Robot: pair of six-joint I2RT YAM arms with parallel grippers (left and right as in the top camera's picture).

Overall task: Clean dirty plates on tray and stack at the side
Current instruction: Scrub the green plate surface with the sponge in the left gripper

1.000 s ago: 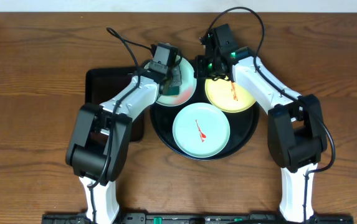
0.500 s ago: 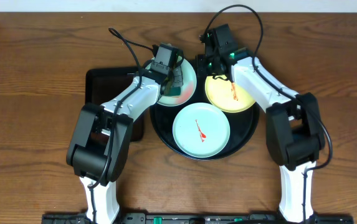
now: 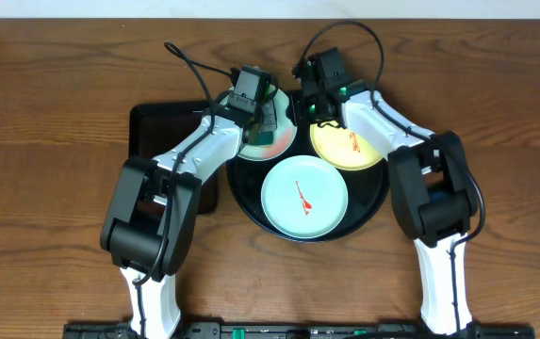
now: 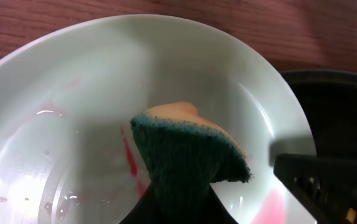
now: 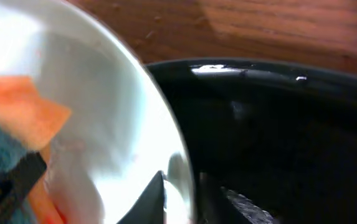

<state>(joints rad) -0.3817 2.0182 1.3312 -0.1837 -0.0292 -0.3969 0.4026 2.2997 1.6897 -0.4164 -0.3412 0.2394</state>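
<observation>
Three plates lie in the round black tray (image 3: 368,202). The back-left light blue plate (image 3: 284,139) carries pink smears (image 4: 128,158). My left gripper (image 3: 268,118) is shut on a green and orange sponge (image 4: 184,149) pressed onto that plate (image 4: 91,81). My right gripper (image 3: 300,111) straddles this plate's right rim (image 5: 181,155), one finger inside and one over the tray (image 5: 278,124), shut on the rim. The pale yellow plate (image 3: 345,149) and the front light blue plate (image 3: 304,198) each bear a red streak.
A smaller rectangular black tray (image 3: 156,127) lies left of the round one, partly under my left arm. Brown wooden tabletop (image 3: 53,141) surrounds both trays. Cables arch above both wrists at the back.
My right gripper has lowered to the back-left blue plate's rim, opening briefly and closing there. The left gripper and sponge have barely moved.
</observation>
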